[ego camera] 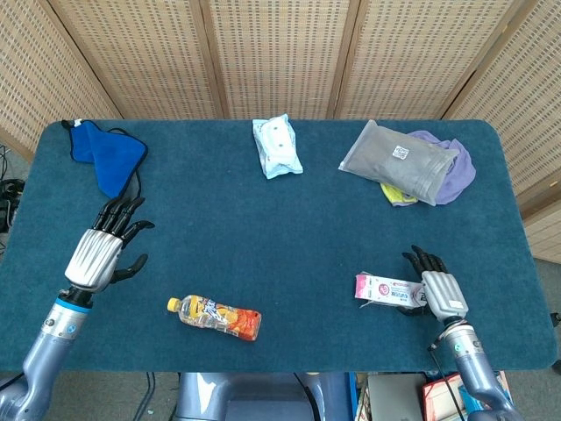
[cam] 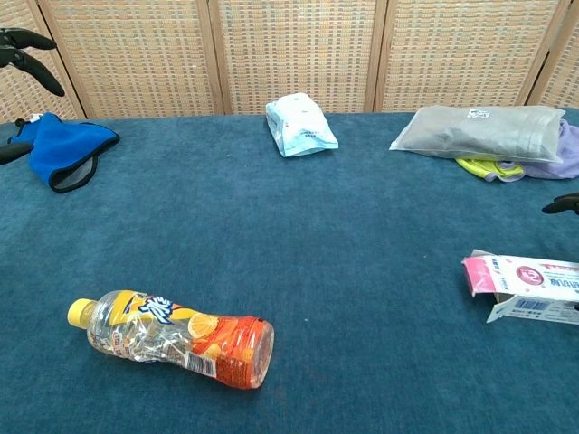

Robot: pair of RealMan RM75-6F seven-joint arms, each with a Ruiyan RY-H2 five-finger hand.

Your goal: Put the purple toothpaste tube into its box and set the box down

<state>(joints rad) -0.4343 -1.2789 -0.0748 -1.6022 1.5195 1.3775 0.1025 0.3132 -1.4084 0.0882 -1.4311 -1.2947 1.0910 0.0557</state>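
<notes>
Box (ego camera: 383, 289) lies flat near the desk's front-right corner, flap end open toward centre; tube not visible, presumably inside, can't confirm. R hand (ego camera: 436, 289) sits at the box's right end, fingers spread. Whether it's touching or holding the box, can't tell. Judgement: the set-down looks about done, so to finish well, lift the fingers straight off w/o dragging the box and keep clear of the open flap. L hand (ego camera: 102, 248) hangs near the left edge, fingers apart, holding nothing. Count, near to far: 1 bottle (ego camera: 216, 317) near the front edge, 1 box, 1 wipes pack (ego camera: 277, 146) at the back edge, 1 grey pouch (ego camera: 399, 160) over purple and yellow cloth back-right, 1 blue cloth (ego camera: 107, 159) back-left.
</notes>
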